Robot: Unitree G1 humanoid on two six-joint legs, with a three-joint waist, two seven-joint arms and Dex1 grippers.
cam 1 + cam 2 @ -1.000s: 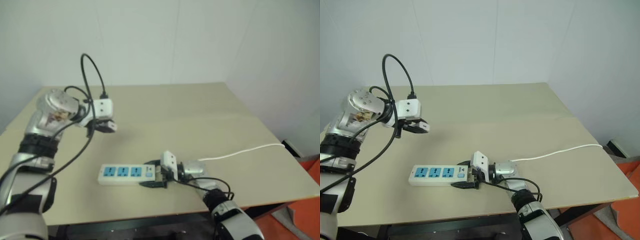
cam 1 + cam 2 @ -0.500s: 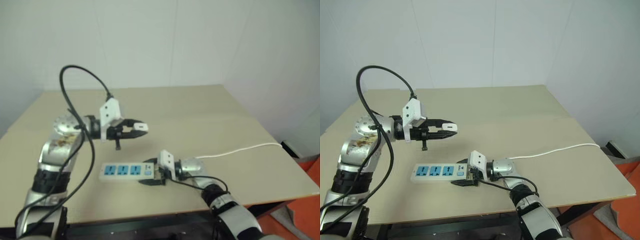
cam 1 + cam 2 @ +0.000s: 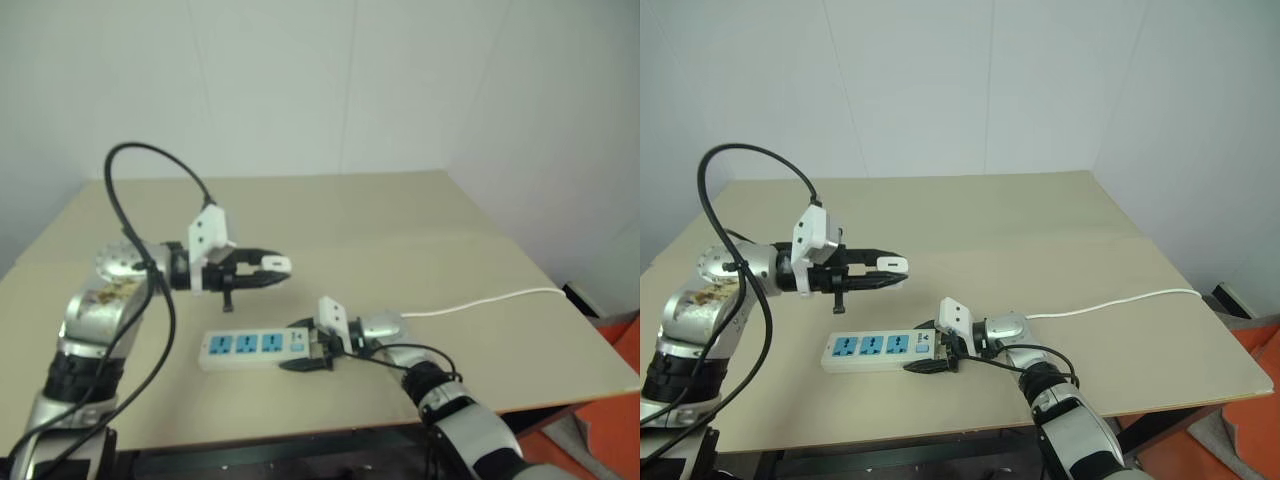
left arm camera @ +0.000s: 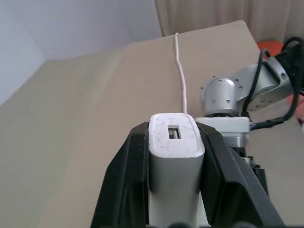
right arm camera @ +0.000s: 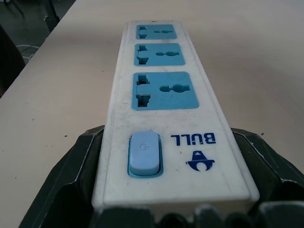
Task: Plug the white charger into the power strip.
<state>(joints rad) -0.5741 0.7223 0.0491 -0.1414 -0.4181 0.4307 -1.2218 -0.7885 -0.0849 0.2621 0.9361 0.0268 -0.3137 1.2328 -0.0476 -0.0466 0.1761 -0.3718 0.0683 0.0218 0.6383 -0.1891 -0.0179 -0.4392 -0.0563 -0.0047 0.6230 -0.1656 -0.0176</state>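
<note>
Above the strip (image 3: 878, 350), a bit toward the wall side of the table (image 3: 1060, 220), the left gripper (image 3: 892, 268) hangs in the air pointing roughly level toward the robot's right. Its two black fingers (image 4: 130, 180) are clamped tight on the charger (image 4: 175, 164), one on each side, so the white block sits squeezed between them with its end face and small slot sticking out past the fingertips. It's clear of the strip, not touching it or the table.

Moving right: the strip lies flat on the table, long side running left to right, three blue sockets (image 5: 160, 90) facing up and all empty. The charger's end is above the strip's right half, near the switch (image 5: 144, 153) end.

At that switch end, the right gripper (image 3: 928, 355) has its fingers (image 5: 78, 175) spread wide around the strip, one against each long side, holding it pinned on the table. Off that same end, the thin white cord (image 3: 1110, 303) runs away toward the right edge of the table.
</note>
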